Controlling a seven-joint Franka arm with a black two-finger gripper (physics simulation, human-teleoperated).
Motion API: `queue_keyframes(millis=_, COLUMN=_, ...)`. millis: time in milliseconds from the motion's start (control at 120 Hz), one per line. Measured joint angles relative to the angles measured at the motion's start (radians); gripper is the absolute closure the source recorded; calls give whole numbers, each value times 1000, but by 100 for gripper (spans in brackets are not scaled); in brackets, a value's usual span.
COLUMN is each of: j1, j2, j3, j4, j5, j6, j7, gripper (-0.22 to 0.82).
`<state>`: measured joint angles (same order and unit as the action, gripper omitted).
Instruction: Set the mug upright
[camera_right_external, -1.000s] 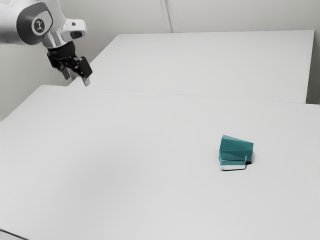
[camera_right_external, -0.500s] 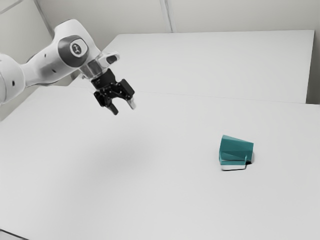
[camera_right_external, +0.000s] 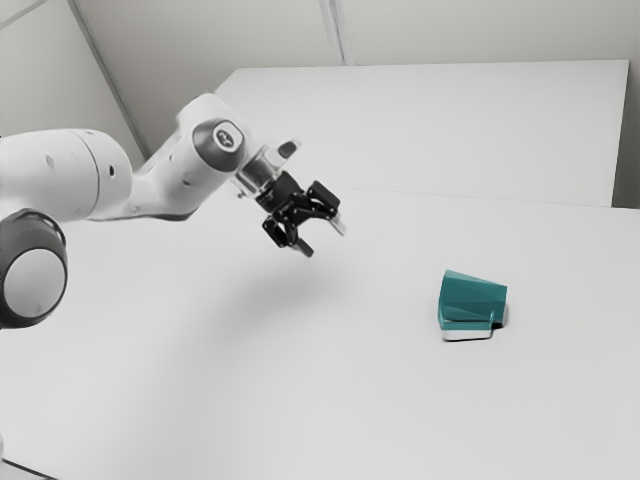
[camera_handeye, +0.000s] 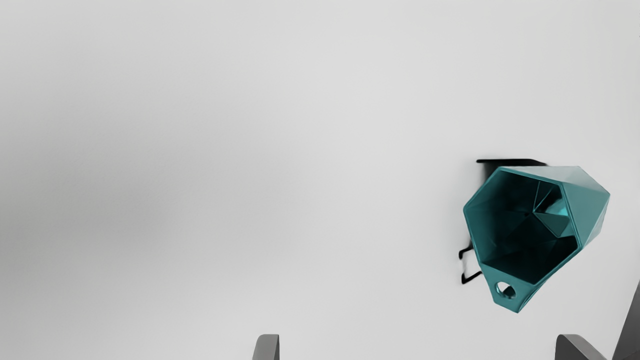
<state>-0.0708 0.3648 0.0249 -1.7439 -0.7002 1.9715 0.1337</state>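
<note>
My gripper hangs above the table, to the exterior view's left of the teal mug and clear of it. The faceted mug lies on its side on the table. In the wrist view, the mug turns its open mouth toward the camera, and its handle with a small hole points toward my fingers. The gripper is open, its two tips wide apart with bare table between them.
The white table bears the mug. Behind it stands another white surface, with a wall beyond. A dark grey strip shows beside one fingertip.
My arm has swung over the table toward the exterior view's right, and the gripper has come closer to the mug and lower in the picture. The mug has stayed still.
</note>
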Motion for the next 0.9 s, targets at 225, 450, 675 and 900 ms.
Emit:
queue_keyframes(millis=225, j1=-36, j2=44, j3=-25, j4=-8, j5=-119, j6=45, j7=-13, gripper=0)
queue_keyframes(millis=450, j1=-66, j2=85, j3=-60, j4=-6, j5=-202, j6=110, j7=-26, gripper=0)
queue_keyframes(millis=675, j1=-106, j2=133, j3=-70, j4=4, j5=-285, j6=158, j7=-37, gripper=0)
queue_keyframes(millis=900, j1=-135, j2=183, j3=-92, j4=49, j5=-327, j6=192, j7=-44, gripper=0)
